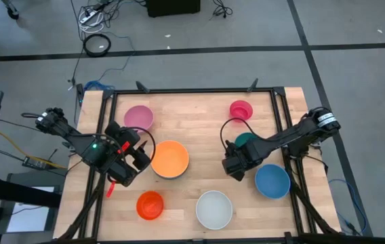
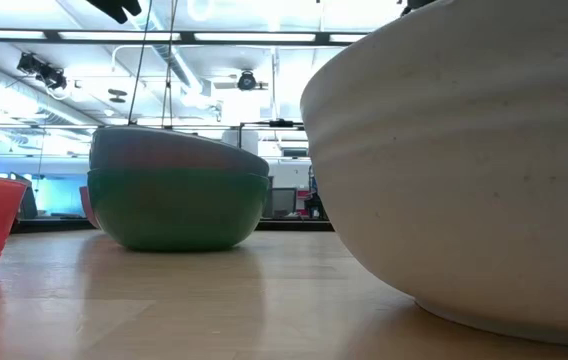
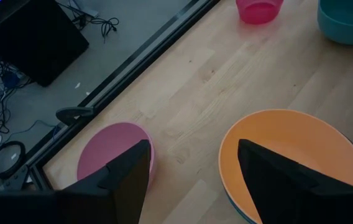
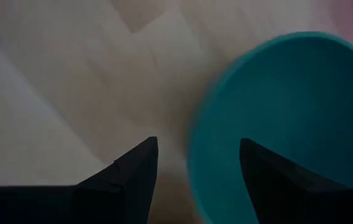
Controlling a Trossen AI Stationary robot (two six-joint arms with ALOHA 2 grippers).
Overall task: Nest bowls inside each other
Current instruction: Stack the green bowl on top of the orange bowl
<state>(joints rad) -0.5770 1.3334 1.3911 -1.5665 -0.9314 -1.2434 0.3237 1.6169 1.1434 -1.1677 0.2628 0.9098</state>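
Note:
The orange bowl (image 1: pixel 170 159) sits nested in a stack; a blue rim shows under it, and the low view shows a green bowl (image 2: pixel 179 215) at the bottom. The pink bowl (image 1: pixel 138 116), magenta bowl (image 1: pixel 241 109), teal bowl (image 1: pixel 245 139), blue bowl (image 1: pixel 272 181), red-orange bowl (image 1: pixel 150 205) and white bowl (image 1: pixel 214 209) stand singly on the table. My left gripper (image 1: pixel 140 157) hangs open beside the orange bowl (image 3: pixel 291 155). My right gripper (image 4: pixel 198 165) is open above the teal bowl's (image 4: pixel 282 118) rim, one finger on each side of it.
A black frame (image 1: pixel 192 91) runs along the table's far and side edges. Bare wood (image 1: pixel 199 132) lies between the pink, orange and magenta bowls. In the low view the white bowl (image 2: pixel 464 170) fills the right half, close to the camera.

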